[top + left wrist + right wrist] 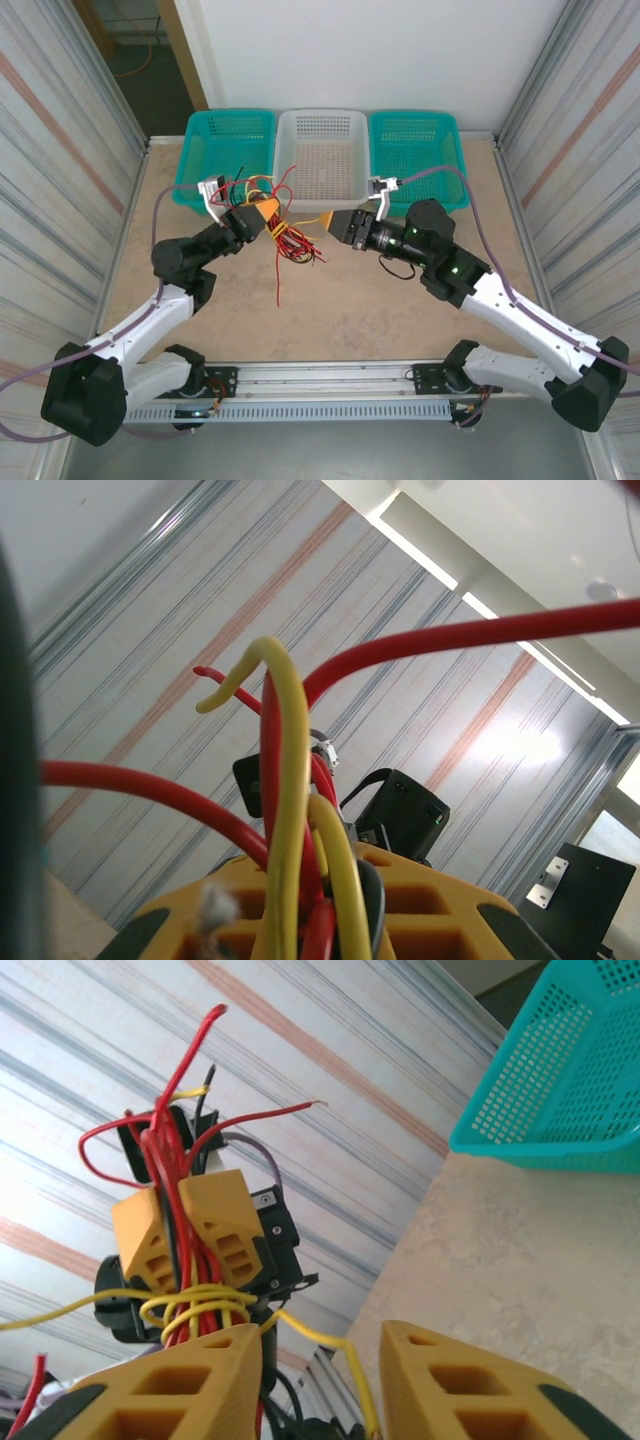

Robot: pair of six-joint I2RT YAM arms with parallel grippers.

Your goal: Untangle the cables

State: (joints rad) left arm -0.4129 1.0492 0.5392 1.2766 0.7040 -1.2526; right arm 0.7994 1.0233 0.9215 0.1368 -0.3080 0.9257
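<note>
**A:** Where are the thin red, yellow and black cables [293, 238] sitting in the overhead view?

**B:** They are bunching just left of centre, over the tan tabletop [350, 310] and just below the white plastic mesh basket [322, 150]. The left gripper [271, 211] is meeting the knot from the left. The right gripper [331, 222] is pointing at it from the right, tips just beside it. One red strand is trailing toward the bottom of the frame.

**A:** Are the claws clenching?

**B:** From overhead the jaws are too small to judge, but the right wrist view is settling it. In its left half, the left gripper [182, 1210] is clamping the cables [170, 1145]. Red ends are poking out above its orange fingers and yellow loops are bulging below. Along the bottom edge, the right gripper [320, 1340] is standing with its jaws apart. A yellow strand is running down through the gap, unpinched, and the loops are sitting just above the finger [190, 1390] at lower left. A teal plastic mesh basket [570, 1080] is filling the upper right corner.

**A:** What is the left wrist view adding?

**B:** A close look at the grip. Yellow and red cables [290, 780] are rising from between the left gripper's orange fingers [430, 910] at the bottom edge, with one red strand arching toward the upper right.
</note>
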